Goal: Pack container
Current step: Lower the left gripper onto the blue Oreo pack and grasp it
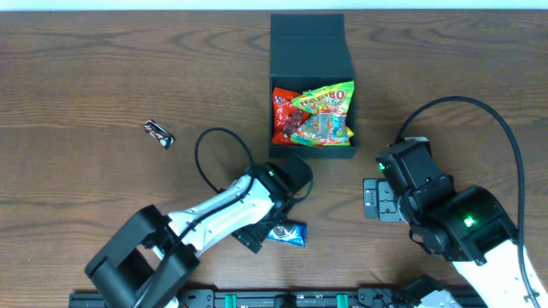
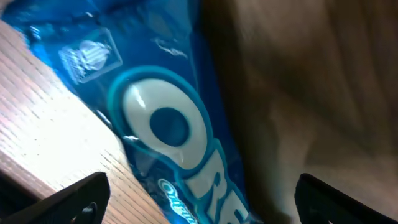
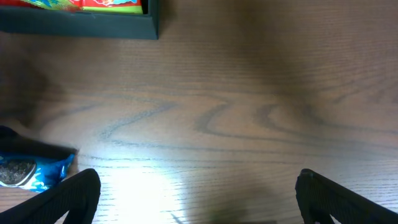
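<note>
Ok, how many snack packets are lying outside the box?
2: a blue Oreo packet by the left hand, and a small dark packet left of the container. Others may be hidden.

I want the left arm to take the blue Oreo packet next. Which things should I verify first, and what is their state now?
1. Left gripper open: ok, its fingers stand wide apart.
2. Oreo packet lined up: ok, it lies flat below, between the fingers.
3. Container lid open: ok, the flap is folded back.
4. Room inside the container: cannot tell; candy bags cover most of its floor.
5. Right gripper out of the way: ok, open over bare table, right of the container.
6. All snacks packed: not ok, a small dark packet lies far left.
</note>
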`<state>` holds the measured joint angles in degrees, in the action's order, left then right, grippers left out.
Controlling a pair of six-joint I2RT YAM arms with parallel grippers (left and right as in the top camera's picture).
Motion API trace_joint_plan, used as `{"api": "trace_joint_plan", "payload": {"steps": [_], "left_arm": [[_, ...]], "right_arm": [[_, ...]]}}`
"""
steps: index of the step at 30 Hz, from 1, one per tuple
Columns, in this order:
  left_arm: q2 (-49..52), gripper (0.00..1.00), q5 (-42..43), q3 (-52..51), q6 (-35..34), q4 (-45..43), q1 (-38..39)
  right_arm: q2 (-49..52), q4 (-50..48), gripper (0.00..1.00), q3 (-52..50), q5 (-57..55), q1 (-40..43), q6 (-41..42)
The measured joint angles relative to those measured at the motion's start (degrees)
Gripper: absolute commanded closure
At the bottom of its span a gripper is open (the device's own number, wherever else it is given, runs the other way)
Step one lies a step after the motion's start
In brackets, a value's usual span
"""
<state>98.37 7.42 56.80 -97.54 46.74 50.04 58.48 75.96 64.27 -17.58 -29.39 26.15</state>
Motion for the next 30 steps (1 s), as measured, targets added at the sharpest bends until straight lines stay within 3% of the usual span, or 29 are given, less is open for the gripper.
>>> {"api": "trace_joint_plan", "payload": {"steps": [2, 12, 14, 24, 29, 30], "left_arm": [[0.50, 0.08, 0.13, 0.00, -0.02, -0.50, 0.48], [0.96, 0.67, 0.70, 0.00, -0.20, -0.79, 1.18], [0.96, 0.72, 1.25, 0.00, 0.04, -0.79, 1.18], [0.96, 0.72, 1.75, 0.00, 0.04, -0.79, 1.18], [0.96, 0.80, 1.86, 0.00, 0.59, -0.96, 1.18], [0.96, 0.85, 1.90, 0.00, 1.44, -1.18, 1.18]], "right_arm": [[0.00, 0.00, 0.01, 0.00, 0.00, 0.00, 0.00], [0.00, -0.02, 0.01, 0.00, 0.02, 0.00, 0.00], [0.00, -0.02, 0.01, 0.00, 0.00, 0.00, 0.00], [0.00, -0.02, 0.01, 0.00, 0.02, 0.00, 0.00], [0.00, 0.00, 0.01, 0.00, 0.02, 0.00, 0.00], [0.00, -0.02, 0.01, 0.00, 0.00, 0.00, 0.00]]}}
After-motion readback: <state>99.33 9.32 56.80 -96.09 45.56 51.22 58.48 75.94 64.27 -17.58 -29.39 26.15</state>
